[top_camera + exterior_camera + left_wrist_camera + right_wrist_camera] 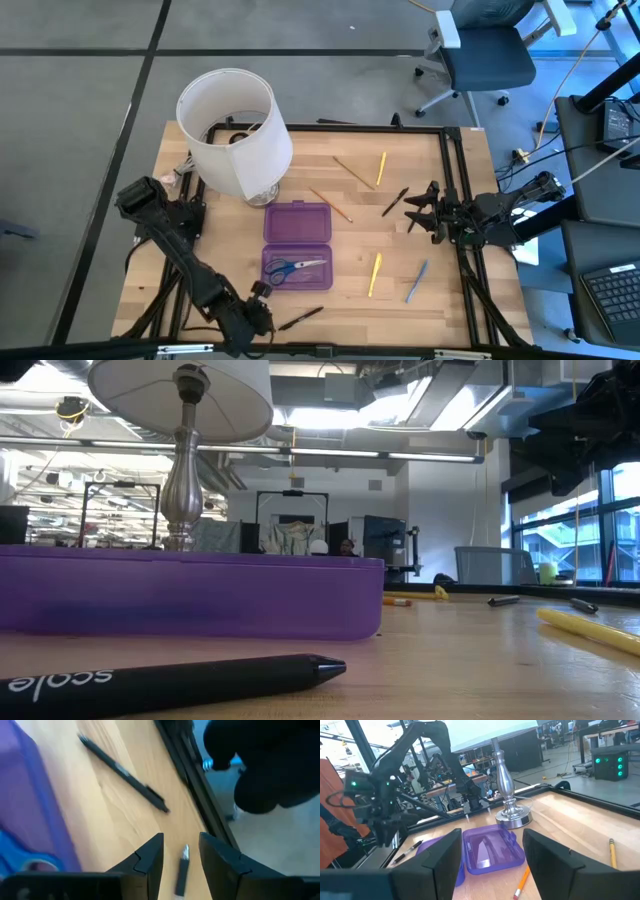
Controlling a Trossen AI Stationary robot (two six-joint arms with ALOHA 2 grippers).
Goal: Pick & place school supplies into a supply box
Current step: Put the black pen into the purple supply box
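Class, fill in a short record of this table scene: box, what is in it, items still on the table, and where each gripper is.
box: purple supply box, lid open, mid-table
in box: blue-handled scissors
still out: black pen, yellow pencil, grey-blue pen, dark marker, more pencils near the lamp
left gripper: at the near edge, jaws apart around a dark pen tip
right gripper: open, waiting at the right side

White lettering "scale" along the barrel of the black pen (170,682).
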